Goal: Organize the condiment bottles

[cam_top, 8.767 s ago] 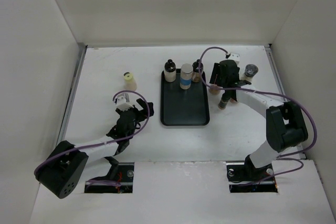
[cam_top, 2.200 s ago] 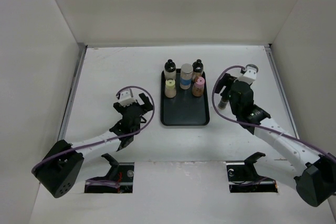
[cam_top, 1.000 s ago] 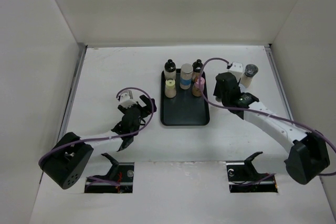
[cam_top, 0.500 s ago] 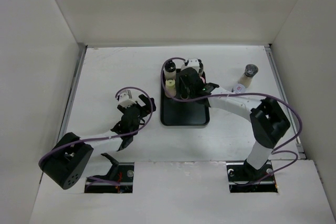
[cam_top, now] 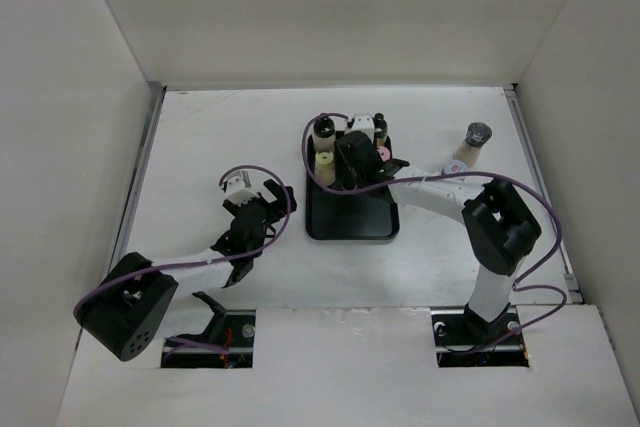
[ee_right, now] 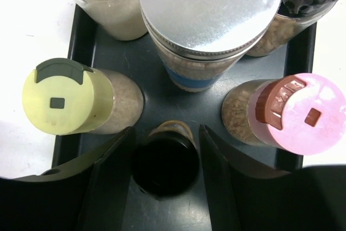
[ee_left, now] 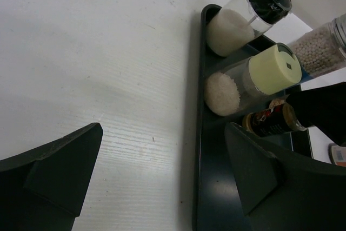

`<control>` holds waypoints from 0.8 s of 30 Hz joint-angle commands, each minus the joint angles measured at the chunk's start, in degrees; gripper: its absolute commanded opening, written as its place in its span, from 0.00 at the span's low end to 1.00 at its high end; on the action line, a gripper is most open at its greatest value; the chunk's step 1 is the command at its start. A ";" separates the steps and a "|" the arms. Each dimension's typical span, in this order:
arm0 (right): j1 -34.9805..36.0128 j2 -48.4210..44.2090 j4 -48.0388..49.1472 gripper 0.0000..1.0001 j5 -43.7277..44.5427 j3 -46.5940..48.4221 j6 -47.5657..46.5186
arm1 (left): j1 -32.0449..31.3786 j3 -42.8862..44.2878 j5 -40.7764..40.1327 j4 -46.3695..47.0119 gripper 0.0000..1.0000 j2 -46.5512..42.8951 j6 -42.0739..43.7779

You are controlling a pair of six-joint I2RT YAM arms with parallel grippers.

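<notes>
A small black-capped bottle (ee_right: 165, 166), red-labelled with unreadable writing, is clamped between the fingers of the right gripper (ee_right: 165, 174) over the black tray (ee_right: 157, 98). Just ahead, a silver-lidded, blue-banded jar (ee_right: 211, 14) is flanked by a yellow-capped shaker (ee_right: 67, 98) and a pink-capped shaker (ee_right: 303, 114). The left gripper (ee_left: 157, 171) is spread wide, empty.

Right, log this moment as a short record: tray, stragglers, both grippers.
tray: black tray, six condiment bottles on it
right gripper: shut on small black-capped bottle, between yellow-capped shaker and pink-capped shaker
left gripper: open, empty, over table left of tray
off tray: grey-capped bottle and white-capped shaker, on table right of tray
</notes>
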 commanded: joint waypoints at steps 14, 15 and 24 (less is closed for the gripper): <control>0.43 -15.24 1.26 0.84 0.09 -4.90 0.59 | 0.58 -0.27 0.84 2.54 1.00 -2.21 -0.52; 0.43 -17.79 1.08 0.85 0.09 -6.65 0.68 | 0.58 -0.36 0.58 2.54 1.00 -2.30 -0.52; -18.18 -35.47 0.90 1.00 5.69 -25.64 4.20 | 0.14 -0.19 0.93 2.80 1.00 -1.51 -0.61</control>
